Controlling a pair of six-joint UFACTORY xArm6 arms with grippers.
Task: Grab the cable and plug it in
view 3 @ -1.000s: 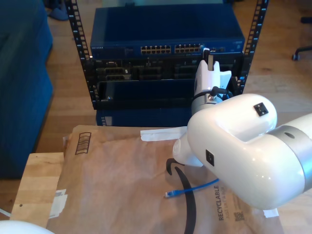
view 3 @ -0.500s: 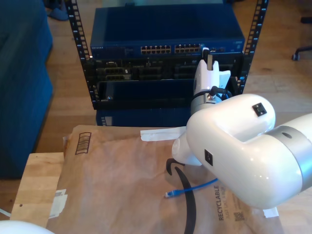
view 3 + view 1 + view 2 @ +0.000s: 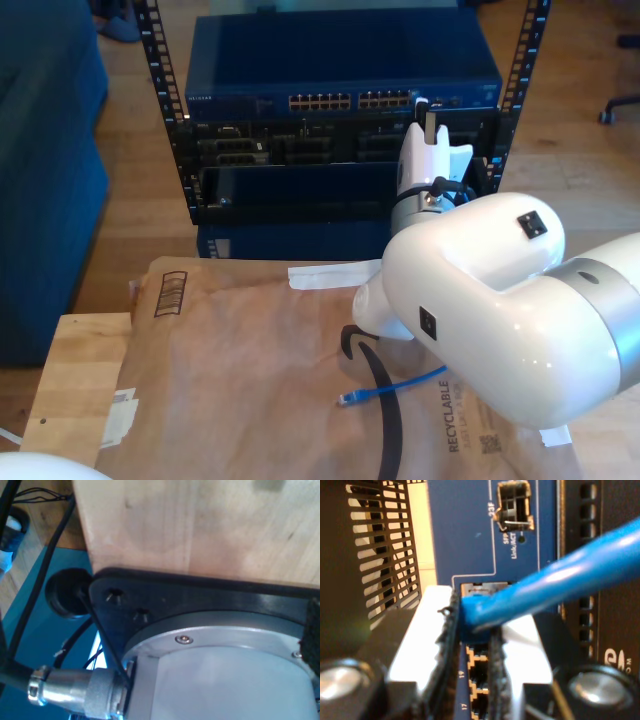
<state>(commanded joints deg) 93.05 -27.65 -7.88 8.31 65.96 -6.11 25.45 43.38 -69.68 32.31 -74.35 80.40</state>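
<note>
Firmly pinching thin, limp bright blue ethernet cable (image 3: 555, 582) behind its brittle plug in second tool (image 3: 472, 645); first tool open and empty.

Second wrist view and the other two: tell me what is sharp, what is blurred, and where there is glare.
Second wrist view: the blue cable near the lens is soft with a bright sheen, the gripper pads are blurred, while the switch's port labels read fairly sharp. First wrist view: wholly soft, with a bright highlight on the metal connector. Exterior view: fairly sharp, and the white arm housing is bright, nearly washed out.
</note>
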